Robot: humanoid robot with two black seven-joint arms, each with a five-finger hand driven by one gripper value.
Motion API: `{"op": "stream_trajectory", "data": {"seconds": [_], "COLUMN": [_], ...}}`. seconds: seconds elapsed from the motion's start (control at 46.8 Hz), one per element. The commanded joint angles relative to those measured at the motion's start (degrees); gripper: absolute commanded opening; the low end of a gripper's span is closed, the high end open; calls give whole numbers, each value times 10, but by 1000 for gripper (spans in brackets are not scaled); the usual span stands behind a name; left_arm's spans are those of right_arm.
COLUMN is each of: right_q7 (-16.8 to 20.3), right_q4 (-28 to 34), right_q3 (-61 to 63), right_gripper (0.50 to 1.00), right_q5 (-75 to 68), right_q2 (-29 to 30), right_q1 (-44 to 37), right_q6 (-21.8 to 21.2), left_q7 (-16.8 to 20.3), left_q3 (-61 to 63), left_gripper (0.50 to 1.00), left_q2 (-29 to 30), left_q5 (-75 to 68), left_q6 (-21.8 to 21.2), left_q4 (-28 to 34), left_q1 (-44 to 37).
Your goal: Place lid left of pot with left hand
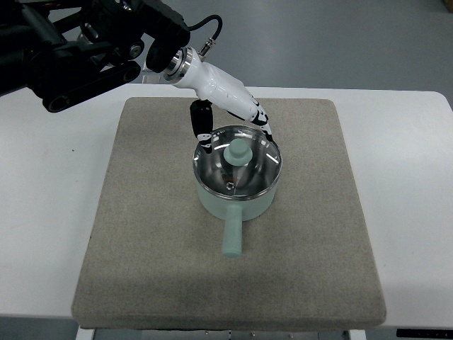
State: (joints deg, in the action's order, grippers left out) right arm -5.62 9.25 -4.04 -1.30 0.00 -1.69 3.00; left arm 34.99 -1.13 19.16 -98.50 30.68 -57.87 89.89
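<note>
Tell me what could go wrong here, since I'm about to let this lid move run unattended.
The left hand reaches the lid with open fingers on either side of the knob, but a grip may slip. The glass lid could drop back. Pulling sideways might drag the light pot across the mat.

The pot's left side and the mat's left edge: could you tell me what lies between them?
Nothing: in the top view, the mat left of the pot is bare, the lid still on.
</note>
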Motion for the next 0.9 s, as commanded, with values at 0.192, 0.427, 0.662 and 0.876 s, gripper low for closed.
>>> {"op": "stream_trajectory", "data": {"seconds": [0.192,0.427,0.662,0.876], "right_q7": [0,0,0,0], "right_q4": [0,0,0,0], "right_q3": [0,0,0,0], "right_gripper": [924,924,923,924], "right_q5": [0,1,0,0], "right_q2": [0,0,0,0], "right_q1": [-1,0,-1,0], "right_q6": [0,0,0,0], "left_q7": [0,0,0,0], "left_q3": [1,2,2,5], "left_gripper": [930,806,750,752], "left_q2": [-3,-3,-3,-2], "left_q5": [0,-3,-6,-8], "left_q6": [1,1,1,2], "left_q4": [-15,-15,-15,-15], "left_q1": [2,2,3,3]}}
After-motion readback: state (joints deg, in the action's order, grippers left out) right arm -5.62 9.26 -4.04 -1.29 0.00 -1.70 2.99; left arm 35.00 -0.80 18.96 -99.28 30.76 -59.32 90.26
